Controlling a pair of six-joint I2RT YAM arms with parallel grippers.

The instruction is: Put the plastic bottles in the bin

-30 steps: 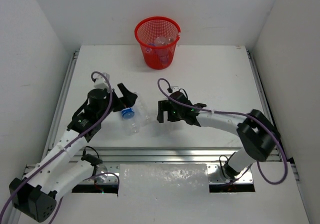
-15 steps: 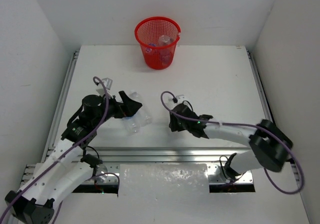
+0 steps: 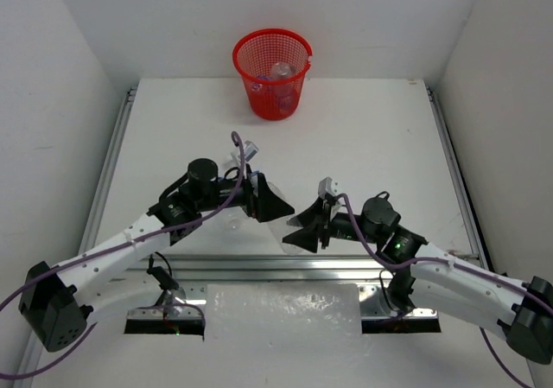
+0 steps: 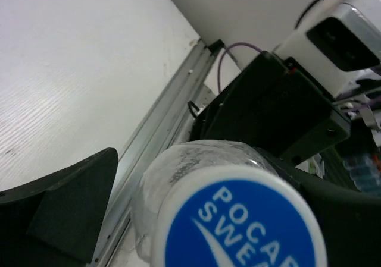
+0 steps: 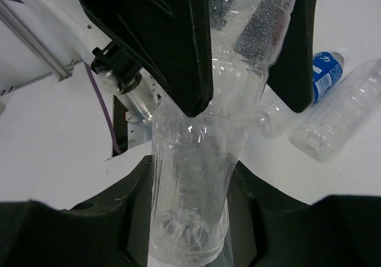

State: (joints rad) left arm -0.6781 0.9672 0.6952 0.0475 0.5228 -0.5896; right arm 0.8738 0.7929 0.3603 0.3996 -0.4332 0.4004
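Twd left end effector [image 3: 266, 203]: cap [image 4: 238, 225]; bottle [image 3: 278, 218] long axis back-L-to-front-R.

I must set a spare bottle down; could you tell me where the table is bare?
Bare: far right, between the red basket and the right rail; far left, beside the left rail. Crowded: near centre, where the left fingers and right fingers flank a clear bottle.

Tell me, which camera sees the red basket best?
The top external view. It shows the whole bin standing at the far edge of the table, with bottles showing inside it through the open top. Neither the left wrist view nor the right wrist view shows the bin at all.
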